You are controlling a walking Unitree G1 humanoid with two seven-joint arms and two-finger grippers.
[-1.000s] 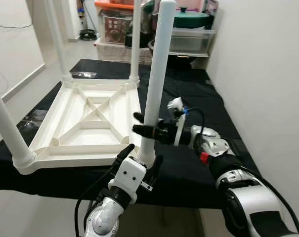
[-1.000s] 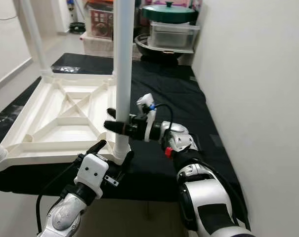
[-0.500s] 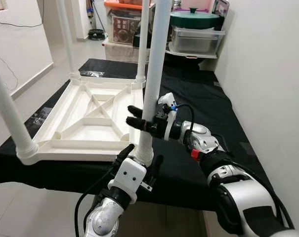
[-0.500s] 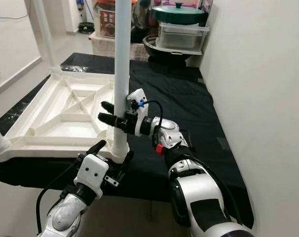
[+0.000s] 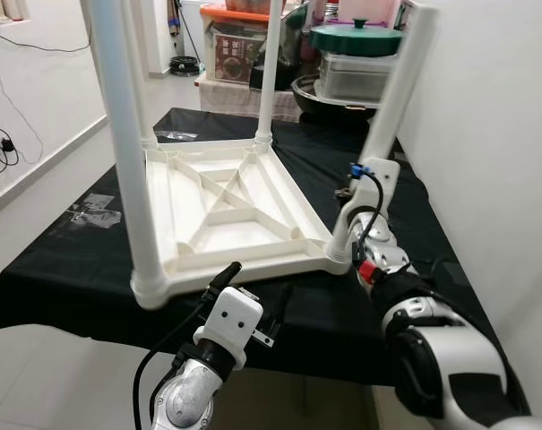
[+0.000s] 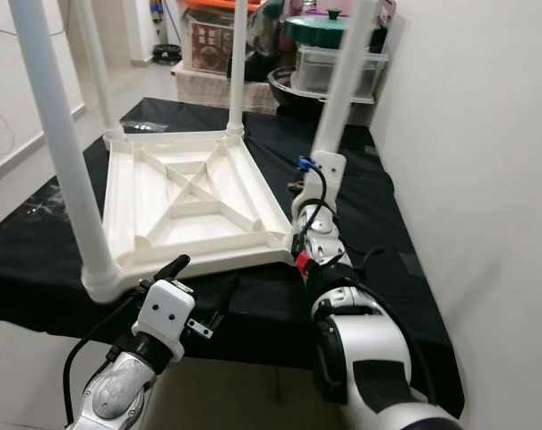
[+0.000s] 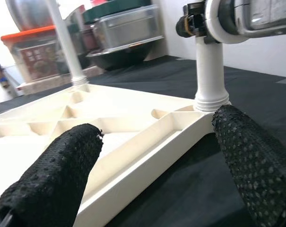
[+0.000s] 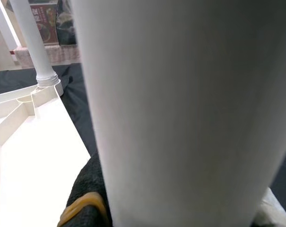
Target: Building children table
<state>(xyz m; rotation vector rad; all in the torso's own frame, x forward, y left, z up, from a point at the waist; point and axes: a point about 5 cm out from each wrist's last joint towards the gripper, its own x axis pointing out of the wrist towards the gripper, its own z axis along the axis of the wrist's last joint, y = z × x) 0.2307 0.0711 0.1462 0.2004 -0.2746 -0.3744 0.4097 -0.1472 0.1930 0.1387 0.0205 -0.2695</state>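
Tabletop lies upside down on the black cloth, its ribbed underside facing up and four white legs rising from its corners. What matters is the leg at the corner nearest the robot's right side: it stands square in its corner like the others. The right gripper sits against this leg just above its socket, with the leg close against its wrist camera; I cannot tell how its fingers stand. The left gripper, fingers spread wide and holding nothing, hovers just off the tabletop's near edge, so the right arm looks better placed to steady the leg.
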